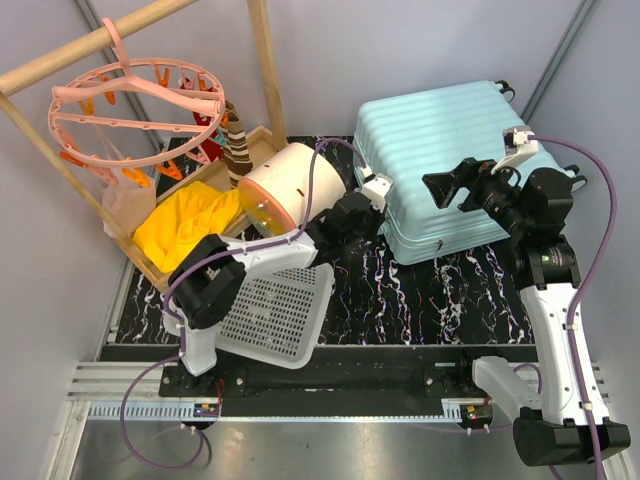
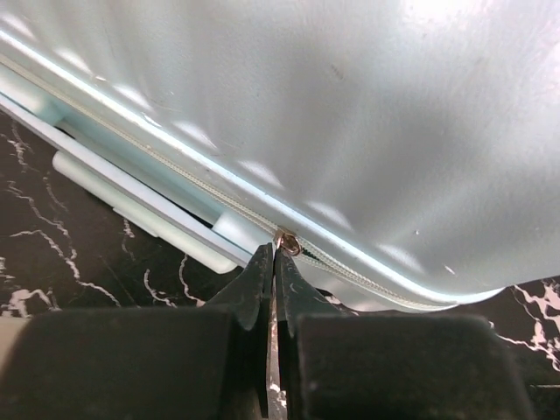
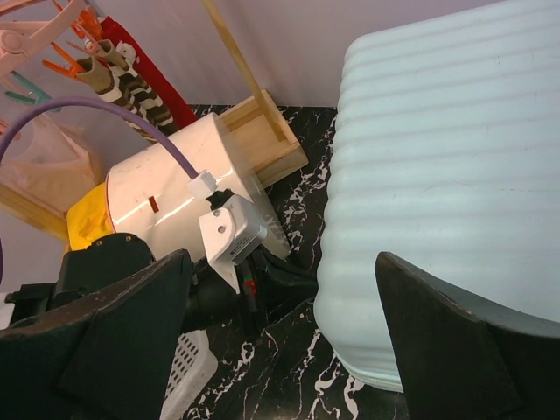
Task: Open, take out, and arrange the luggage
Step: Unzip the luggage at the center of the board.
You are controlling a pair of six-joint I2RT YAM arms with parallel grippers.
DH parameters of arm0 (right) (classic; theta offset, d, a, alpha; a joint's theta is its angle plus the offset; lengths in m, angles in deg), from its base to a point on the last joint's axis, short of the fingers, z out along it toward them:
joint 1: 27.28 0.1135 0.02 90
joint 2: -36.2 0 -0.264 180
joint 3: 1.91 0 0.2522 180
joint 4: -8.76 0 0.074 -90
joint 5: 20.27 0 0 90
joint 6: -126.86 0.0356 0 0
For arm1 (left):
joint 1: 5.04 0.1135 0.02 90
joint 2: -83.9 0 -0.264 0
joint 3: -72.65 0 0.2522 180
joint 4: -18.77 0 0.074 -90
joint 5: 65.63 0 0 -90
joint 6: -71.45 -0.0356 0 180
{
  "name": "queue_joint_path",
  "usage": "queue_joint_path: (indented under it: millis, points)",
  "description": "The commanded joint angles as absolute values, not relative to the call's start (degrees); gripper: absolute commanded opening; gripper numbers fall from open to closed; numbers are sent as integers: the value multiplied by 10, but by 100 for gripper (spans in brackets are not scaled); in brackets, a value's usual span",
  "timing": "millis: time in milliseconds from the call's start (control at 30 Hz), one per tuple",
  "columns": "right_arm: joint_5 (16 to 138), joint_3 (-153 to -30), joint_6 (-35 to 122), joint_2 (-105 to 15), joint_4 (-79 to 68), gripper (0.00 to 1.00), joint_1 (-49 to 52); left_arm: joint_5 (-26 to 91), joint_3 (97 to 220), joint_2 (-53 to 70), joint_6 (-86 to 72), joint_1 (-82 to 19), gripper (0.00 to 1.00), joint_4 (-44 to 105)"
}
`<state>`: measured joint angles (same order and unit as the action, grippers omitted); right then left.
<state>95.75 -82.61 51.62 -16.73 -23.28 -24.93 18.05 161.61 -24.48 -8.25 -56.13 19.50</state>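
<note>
Left end effector closed at luggage zip pull, wrist view only

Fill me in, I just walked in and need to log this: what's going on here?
Two robot arms are working on the closed pale mint-blue ribbed hard-shell suitcase lying on the black marbled table. The left gripper is shut on the small metal zipper pull at the suitcase's side seam. The right gripper hangs open over its top, holding nothing.

Mint-blue ribbed luggage lying flat, partly unzipped, table's right-rear.
</note>
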Motion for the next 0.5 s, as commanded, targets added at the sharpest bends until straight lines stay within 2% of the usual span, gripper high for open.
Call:
queue_joint_path:
  millis: [0,333,433,467]
  points:
    - [950,-837,512,-169,-206,95,-249,79,1667,-231,-124,-535,0,147]
    - [957,-835,510,-189,-202,95,-249,33,1663,-242,-137,-535,0,160]
    - [937,-837,505,-192,-218,95,-249,97,1610,-223,-142,-535,0,103]
    - [929,-840,498,-193,-232,95,-250,158,1597,-211,-144,-535,0,74]
